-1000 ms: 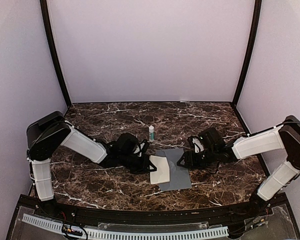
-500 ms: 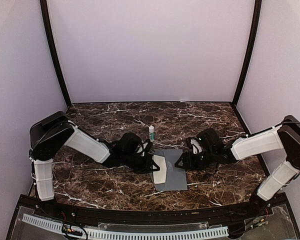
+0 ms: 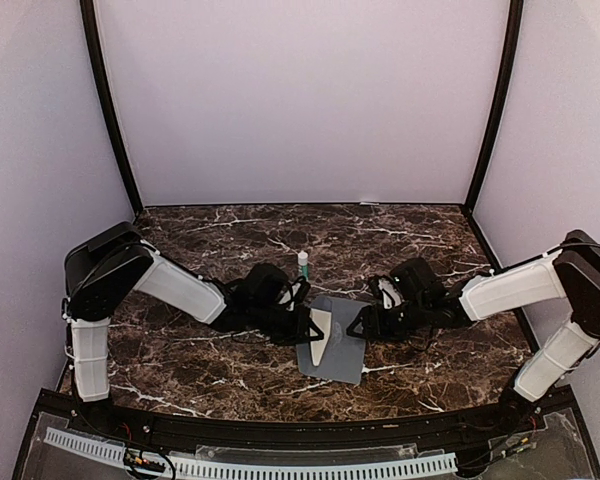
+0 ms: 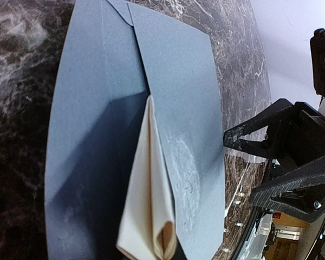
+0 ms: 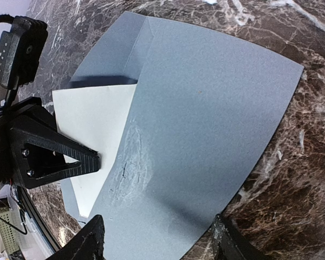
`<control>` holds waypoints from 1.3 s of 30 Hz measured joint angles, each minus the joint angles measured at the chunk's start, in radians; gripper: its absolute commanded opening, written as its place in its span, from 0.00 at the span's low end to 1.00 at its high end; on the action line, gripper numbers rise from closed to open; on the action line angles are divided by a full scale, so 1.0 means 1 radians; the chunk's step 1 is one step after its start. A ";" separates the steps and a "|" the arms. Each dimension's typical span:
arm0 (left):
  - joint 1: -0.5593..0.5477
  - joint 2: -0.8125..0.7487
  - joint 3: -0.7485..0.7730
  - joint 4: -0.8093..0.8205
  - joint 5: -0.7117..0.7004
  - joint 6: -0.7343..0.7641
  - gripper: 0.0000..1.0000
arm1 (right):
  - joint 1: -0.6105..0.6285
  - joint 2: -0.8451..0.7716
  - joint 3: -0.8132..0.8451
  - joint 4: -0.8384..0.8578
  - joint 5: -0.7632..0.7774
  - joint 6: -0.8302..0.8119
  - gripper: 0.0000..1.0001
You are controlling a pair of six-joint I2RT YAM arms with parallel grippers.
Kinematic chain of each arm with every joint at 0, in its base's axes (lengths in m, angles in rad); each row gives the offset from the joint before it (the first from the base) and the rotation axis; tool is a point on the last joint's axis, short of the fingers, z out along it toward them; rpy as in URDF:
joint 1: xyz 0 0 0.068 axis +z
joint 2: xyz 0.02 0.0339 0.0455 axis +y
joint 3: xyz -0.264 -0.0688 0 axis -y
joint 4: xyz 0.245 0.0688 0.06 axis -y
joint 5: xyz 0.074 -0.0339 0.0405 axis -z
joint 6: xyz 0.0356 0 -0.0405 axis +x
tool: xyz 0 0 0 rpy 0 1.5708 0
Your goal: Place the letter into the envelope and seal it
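**A:** Letter (image 3: 321,333) position?

**B:** It's bowed and pinched in the closed left gripper (image 3: 302,325). Its leading part is tucked under the envelope (image 3: 345,352) panel at mid-table.

**A:** Which way does it go from here?

**B:** Rightward, I'd judge, across the envelope's long axis. That's toward the right gripper (image 3: 365,325), which is partly open, holds nothing, and sits at the envelope's right edge.
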 measured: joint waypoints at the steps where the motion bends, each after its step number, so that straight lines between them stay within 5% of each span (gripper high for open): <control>1: -0.001 0.000 0.003 -0.008 -0.003 0.006 0.03 | 0.000 0.000 0.000 0.000 0.002 0.002 0.65; 7: -0.006 -0.015 0.012 -0.032 -0.026 0.047 0.33 | 0.005 -0.010 0.003 -0.021 0.029 0.010 0.67; 18: -0.009 -0.120 -0.001 -0.192 -0.117 0.114 0.59 | 0.006 -0.074 0.005 -0.122 0.099 0.013 0.68; 23: -0.009 -0.156 -0.006 -0.260 -0.159 0.134 0.59 | 0.006 -0.077 0.007 -0.129 0.101 0.016 0.67; 31: -0.009 -0.171 -0.009 -0.308 -0.214 0.153 0.42 | 0.006 -0.071 0.022 -0.121 0.100 0.024 0.66; 39: -0.009 -0.166 0.003 -0.313 -0.243 0.164 0.36 | 0.006 -0.009 0.059 -0.076 0.096 0.032 0.65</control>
